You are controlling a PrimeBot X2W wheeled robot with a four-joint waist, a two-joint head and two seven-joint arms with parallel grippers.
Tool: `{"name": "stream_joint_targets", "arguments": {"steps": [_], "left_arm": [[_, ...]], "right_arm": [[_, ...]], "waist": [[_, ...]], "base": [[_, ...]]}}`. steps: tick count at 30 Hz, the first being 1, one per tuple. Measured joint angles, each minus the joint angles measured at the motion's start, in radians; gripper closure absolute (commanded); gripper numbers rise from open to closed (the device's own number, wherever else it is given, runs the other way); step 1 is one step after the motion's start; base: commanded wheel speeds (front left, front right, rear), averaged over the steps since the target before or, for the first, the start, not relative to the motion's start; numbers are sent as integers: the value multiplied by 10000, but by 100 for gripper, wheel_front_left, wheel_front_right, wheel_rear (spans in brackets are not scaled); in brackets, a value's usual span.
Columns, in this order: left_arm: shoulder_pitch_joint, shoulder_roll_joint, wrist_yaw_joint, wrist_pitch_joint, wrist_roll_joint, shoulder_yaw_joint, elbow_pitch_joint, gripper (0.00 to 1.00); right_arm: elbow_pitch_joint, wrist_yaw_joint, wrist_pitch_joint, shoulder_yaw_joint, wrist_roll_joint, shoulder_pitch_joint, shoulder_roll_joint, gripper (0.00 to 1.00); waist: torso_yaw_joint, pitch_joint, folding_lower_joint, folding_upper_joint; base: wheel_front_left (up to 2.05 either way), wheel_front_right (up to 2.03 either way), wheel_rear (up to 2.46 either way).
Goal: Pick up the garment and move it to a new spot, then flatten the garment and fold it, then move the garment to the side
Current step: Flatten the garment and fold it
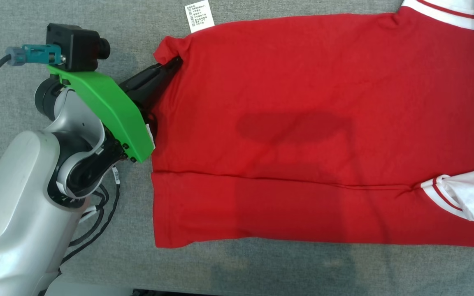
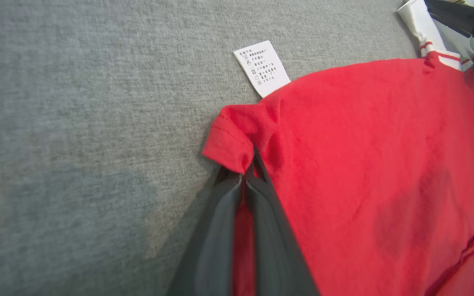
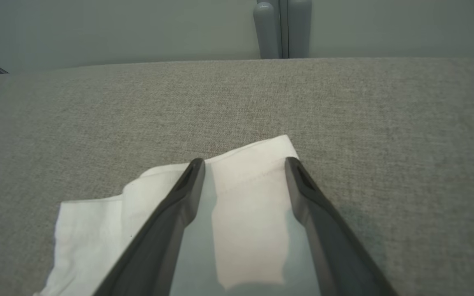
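The garment point(image 1: 303, 123) is a red shirt with white, red-striped sleeves, spread flat across the grey surface with its lower part folded over along a crease. A white care label point(image 1: 199, 15) sticks out at its top edge. My left gripper point(image 1: 174, 62) is shut on the garment's upper left hem corner; in the left wrist view the two dark fingers pinch a bunched red corner point(image 2: 231, 144) of the garment point(image 2: 377, 172). My right gripper point(image 3: 243, 162) stands open, its fingers spread over a white sleeve point(image 3: 237, 193) of the garment without closing on it.
Grey fabric surface point(image 1: 97, 24) runs all around the shirt, with free room at the left and along the near edge. Cables point(image 1: 97, 222) hang beside my left arm. A grey wall with a vertical post point(image 3: 282, 28) rises beyond the surface's far edge.
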Motion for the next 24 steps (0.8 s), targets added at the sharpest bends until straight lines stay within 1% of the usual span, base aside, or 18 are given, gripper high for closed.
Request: {"name": "stream_joint_targets", "arguments": {"steps": [9, 16, 17, 18, 19, 24], "left_arm": [[-203, -58, -42, -2, 12, -2, 44, 100], [-223, -105, -94, -17, 27, -8, 92, 100], [-224, -111, -98, -65, 27, -15, 105, 100], [-225, -119, -119, -86, 27, -19, 123, 100], [-229, -119, -128, -86, 27, -15, 136, 100], [-319, -107, -153, -196, 117, 29, 311, 100]], "right_arm": [[330, 0, -61, -67, -31, -407, -173, 0], [662, 0, -42, -40, -75, -484, -182, 0], [685, 35, -36, -15, -69, -510, -167, 52], [715, 90, 12, 10, -50, -550, -128, 85], [752, 96, 19, 13, 13, -595, -79, 100], [819, 324, 36, 84, 270, -660, 274, 100]], "waist": [[53, 157, 0, 0], [103, 199, 0, 0], [109, 203, 0, 0], [113, 204, 0, 0], [115, 203, 0, 0], [74, 175, 0, 0]], "base": [[0, 0, 0], [0, 0, 0], [0, 0, 0], [0, 0, 0], [0, 0, 0], [0, 0, 0]]}}
